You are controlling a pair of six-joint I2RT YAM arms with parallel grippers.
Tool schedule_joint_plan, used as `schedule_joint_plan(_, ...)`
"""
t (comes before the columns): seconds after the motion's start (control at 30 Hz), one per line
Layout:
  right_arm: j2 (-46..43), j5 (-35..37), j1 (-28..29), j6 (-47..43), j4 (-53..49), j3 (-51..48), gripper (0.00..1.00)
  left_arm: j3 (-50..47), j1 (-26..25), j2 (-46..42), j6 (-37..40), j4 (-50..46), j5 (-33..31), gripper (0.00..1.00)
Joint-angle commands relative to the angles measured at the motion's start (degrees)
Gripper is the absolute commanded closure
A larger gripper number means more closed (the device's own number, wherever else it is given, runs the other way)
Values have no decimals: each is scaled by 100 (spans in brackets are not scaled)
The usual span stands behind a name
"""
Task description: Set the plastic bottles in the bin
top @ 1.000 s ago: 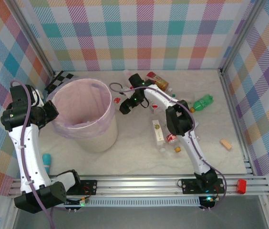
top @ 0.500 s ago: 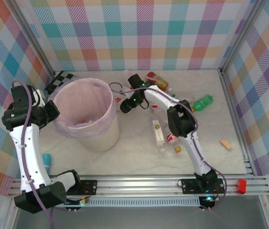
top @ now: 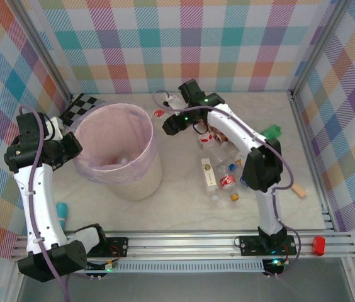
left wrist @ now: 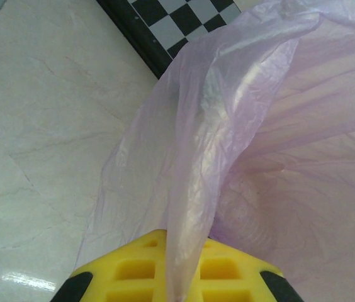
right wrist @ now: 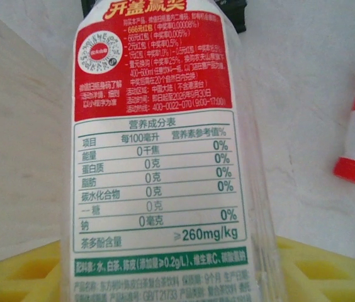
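Right end effector (top: 170, 126) farther back

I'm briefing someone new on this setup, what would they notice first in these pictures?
The big pink bin left of centre, its lilac liner pinched by the left pincer. Next, the red-labelled bottle clamped in the right pincer, close to the right wrist camera. Loose bottles lie right of the bin.

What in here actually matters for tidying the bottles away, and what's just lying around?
Part of the job:
- bin, left gripper at its rim
- red-label bottle, in the right gripper
- green bottle
- other clear bottles

Just lying about:
- checkerboard
- tan cork-like piece
- small red block
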Motion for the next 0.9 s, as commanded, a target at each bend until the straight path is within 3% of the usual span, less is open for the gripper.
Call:
schedule_joint_plan(0.0, -551, 139, -179, 218, -502, -125, 41, 126, -381, -125, -93, 273, 449, 100)
schedule_joint_plan(0.5, -2295, 1128, -550, 130, -1782, 35, 42, 352, -1828, 295, -457, 780, 110, 100)
schedule_joint_plan(0.63, -2569, 835, -550, 212, -1729, 135, 44, 475, -2285, 538, -540, 939, -8, 100)
schedule_joint_plan(0.7, -2636, 361, -520, 219, -1544, 145, 44, 522, -2454, 653, -591, 1050, -25, 100)
schedule_joint_plan(0.87, -2242, -129, 100, 347, -1555, 895, 46, 699, -2796, 966, -624, 1157, -150, 100)
